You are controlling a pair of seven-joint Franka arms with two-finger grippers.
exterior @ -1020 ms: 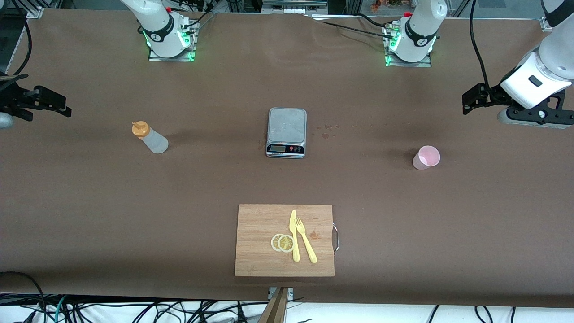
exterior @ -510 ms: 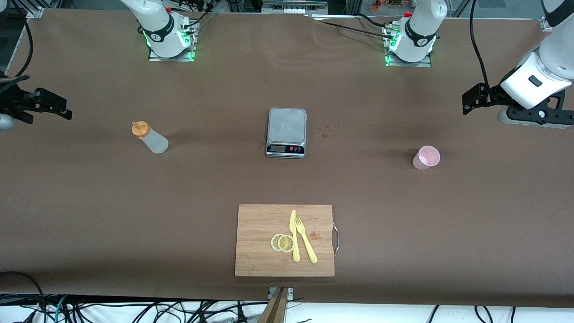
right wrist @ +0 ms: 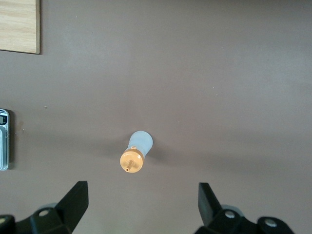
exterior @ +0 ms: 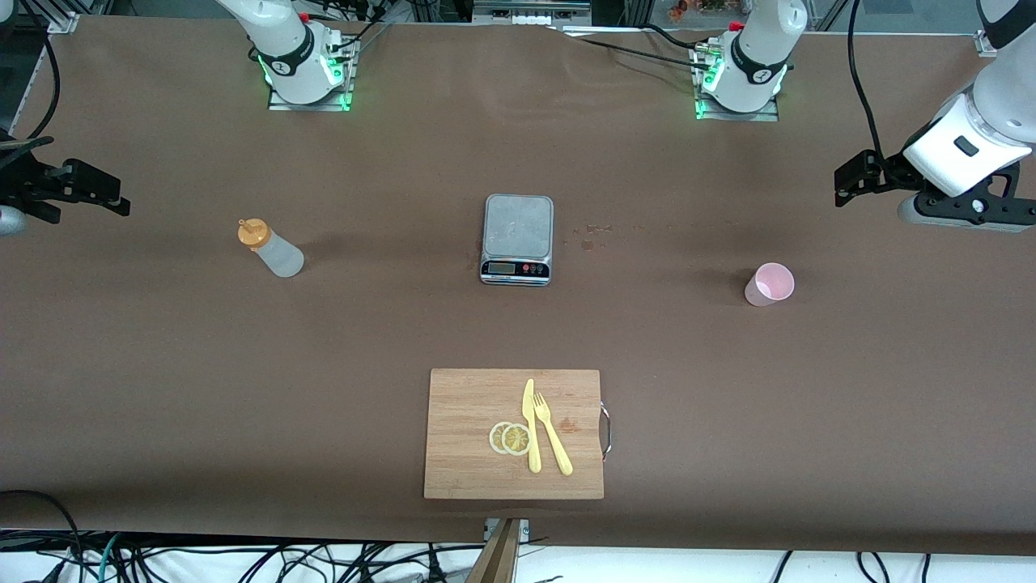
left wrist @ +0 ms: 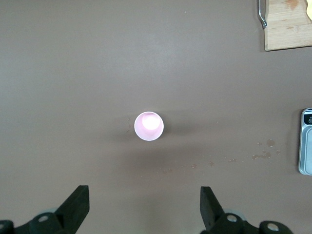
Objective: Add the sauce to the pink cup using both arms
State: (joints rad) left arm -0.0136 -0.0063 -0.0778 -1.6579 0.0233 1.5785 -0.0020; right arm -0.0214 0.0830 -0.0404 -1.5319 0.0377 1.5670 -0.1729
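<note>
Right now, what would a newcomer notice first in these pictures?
A wooden cutting board with lemon slices, a yellow knife and fork lies nearest the front camera. Farther back stand the scale mid-table, the sauce bottle toward the right arm's end, the pink cup toward the left arm's.

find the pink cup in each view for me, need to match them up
Front view: the pink cup stands on bare table toward the left arm's end, level with the scale.
Left wrist view: the cup sits mid-picture, seen from straight above.
Right wrist view: not in it; the sauce bottle is there instead.
Shared landmark: the scale, at an edge in both wrist views.
</note>
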